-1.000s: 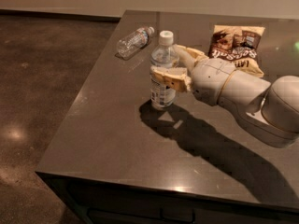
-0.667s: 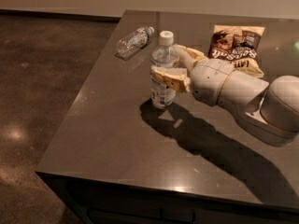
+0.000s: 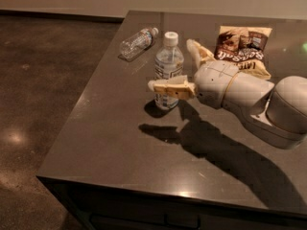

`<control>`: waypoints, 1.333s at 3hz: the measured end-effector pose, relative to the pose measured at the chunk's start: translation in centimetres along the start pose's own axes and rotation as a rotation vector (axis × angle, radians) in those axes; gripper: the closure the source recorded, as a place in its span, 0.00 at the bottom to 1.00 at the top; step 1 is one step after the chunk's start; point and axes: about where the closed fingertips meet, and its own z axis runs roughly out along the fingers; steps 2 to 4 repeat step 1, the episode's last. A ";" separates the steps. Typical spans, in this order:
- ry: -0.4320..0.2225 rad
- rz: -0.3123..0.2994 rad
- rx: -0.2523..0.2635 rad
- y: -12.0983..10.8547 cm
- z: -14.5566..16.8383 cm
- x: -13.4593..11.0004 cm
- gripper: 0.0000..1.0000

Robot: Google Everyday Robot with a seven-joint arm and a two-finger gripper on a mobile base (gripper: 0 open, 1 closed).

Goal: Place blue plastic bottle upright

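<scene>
Change since a second ago is slight: the gripper (image 3: 171,63) has its two fingers spread wider than before, the near finger (image 3: 175,88) now crossing lower in front of the blue plastic bottle (image 3: 169,56) and the far finger (image 3: 197,51) standing clear of it. The bottle has not shifted; it stands upright on the table (image 3: 120,143) between the fingers, white cap (image 3: 171,38) up. Whether the near finger touches it cannot be told. Counted: two bottles, one snack bag, one gripper. The second, a smaller water bottle (image 3: 136,42), lies on its side beyond the fingertips, well apart. The snack bag (image 3: 242,49) lies flat just past the far finger, beside the arm's wrist.
</scene>
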 end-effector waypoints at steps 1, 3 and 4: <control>0.000 0.000 0.000 0.0 0.0 0.0 0.00; 0.000 0.000 0.000 0.0 0.0 0.0 0.00; 0.000 0.000 0.000 0.0 0.0 0.0 0.00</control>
